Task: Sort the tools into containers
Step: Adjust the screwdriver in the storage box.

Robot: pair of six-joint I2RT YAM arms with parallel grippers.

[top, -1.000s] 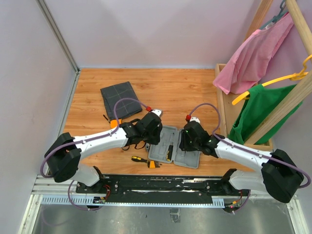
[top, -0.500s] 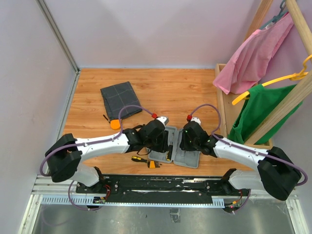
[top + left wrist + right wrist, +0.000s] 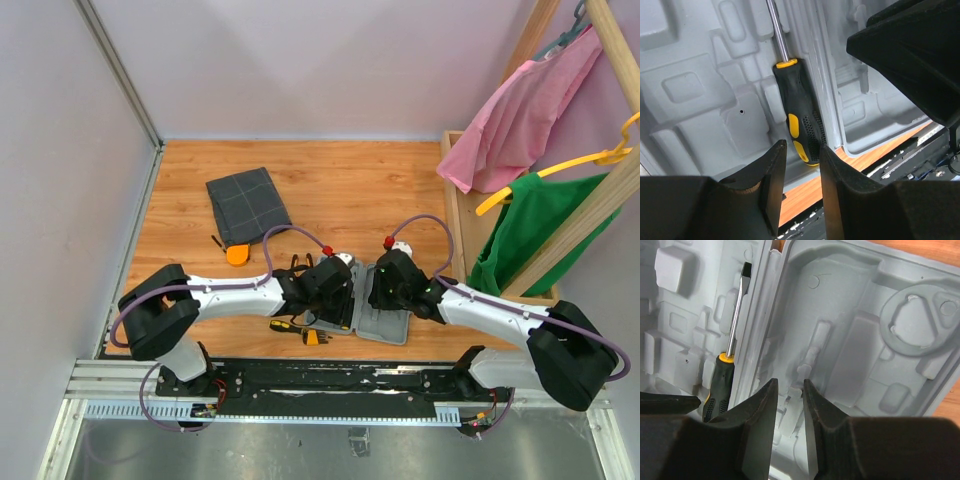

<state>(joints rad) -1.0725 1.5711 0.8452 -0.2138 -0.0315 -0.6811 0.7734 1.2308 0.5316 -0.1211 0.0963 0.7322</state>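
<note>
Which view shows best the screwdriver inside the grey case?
Right wrist: the screwdriver shows its tip, whole shaft and upper handle. Left wrist shows only handle and lower shaft; in the top view I cannot find it.

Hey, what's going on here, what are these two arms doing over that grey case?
Two robot arms are sorting tools. The light-grey case lies open near the table's front edge, with one black-and-yellow screwdriver lying in it beside the hinge. The left gripper hovers just over that screwdriver's handle, fingers slightly apart and empty. The right gripper hangs over the other half of the case, also empty. A second screwdriver and a round orange piece lie on the table, not yet sorted.
</note>
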